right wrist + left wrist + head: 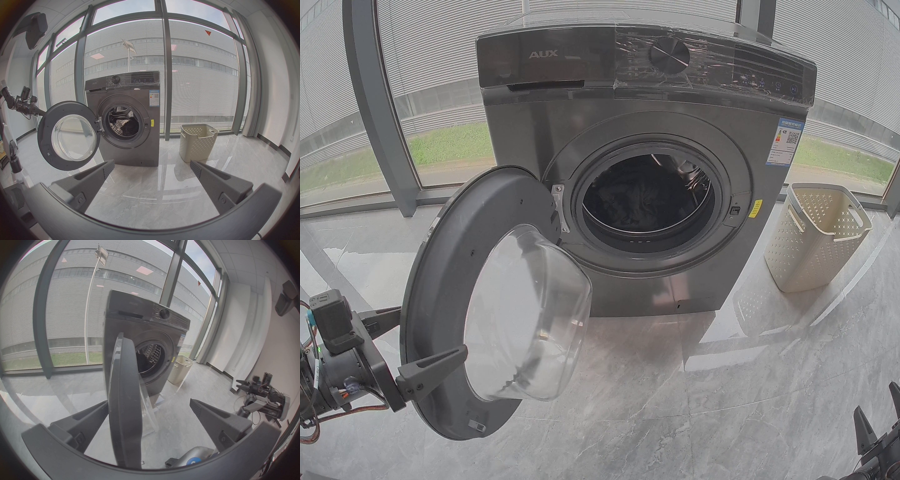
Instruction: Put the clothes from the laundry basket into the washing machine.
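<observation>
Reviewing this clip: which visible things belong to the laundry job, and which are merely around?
Job: washing machine, its open door, dark clothes inside, laundry basket, left claw straddling the door edge, right claw.
Around: window frame, street lamp outside.

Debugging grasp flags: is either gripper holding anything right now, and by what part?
Nothing is clamped. The open left gripper straddles the rim of the round grey washing-machine door; the open right gripper is empty.

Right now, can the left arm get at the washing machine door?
Likely yes: the open left gripper straddles the door at its edge, with nothing in between.
</observation>
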Tool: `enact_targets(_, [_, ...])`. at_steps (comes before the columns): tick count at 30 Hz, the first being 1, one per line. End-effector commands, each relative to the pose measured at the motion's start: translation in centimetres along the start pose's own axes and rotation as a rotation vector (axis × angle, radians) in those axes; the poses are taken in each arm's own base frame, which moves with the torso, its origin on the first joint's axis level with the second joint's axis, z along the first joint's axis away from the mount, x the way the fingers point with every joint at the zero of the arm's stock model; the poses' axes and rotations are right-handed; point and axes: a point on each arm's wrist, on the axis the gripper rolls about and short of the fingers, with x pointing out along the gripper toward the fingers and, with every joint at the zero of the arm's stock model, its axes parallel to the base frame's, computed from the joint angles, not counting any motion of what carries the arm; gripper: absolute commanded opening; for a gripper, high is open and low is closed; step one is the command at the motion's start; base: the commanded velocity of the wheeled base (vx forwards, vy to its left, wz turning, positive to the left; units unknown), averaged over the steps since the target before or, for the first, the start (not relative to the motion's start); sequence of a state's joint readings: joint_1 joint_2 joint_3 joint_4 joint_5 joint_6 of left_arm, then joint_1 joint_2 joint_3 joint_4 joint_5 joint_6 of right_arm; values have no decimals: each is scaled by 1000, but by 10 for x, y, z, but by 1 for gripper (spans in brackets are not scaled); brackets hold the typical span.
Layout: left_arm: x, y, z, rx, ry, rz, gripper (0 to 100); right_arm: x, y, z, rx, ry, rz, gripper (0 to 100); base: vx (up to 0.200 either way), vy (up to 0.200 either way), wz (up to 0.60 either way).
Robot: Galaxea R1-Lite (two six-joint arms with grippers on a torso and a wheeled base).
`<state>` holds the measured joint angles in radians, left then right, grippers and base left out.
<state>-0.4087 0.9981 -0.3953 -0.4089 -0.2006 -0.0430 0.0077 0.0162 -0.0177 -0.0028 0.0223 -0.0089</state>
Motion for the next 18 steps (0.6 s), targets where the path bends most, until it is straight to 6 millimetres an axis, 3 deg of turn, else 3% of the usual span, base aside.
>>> enact_targets(1, [17,-7,0,6,45,-88,100,0,0,-5,0,1,1,100,0,0,0])
enact_targets(7, [31,-18,14,-118,-32,-218,100,0,0,-5,0,1,1,100,0,0,0])
enact_targets(11, [37,-18,11,-166,-32,-215,100,0,0,-5,0,1,1,100,0,0,0])
enact_targets(16, [30,-16,6,-169,-39,-198,100,0,0,-5,0,1,1,100,0,0,0])
enact_targets(18, [17,-17,7,-164,-76,-204,100,0,0,-5,0,1,1,100,0,0,0])
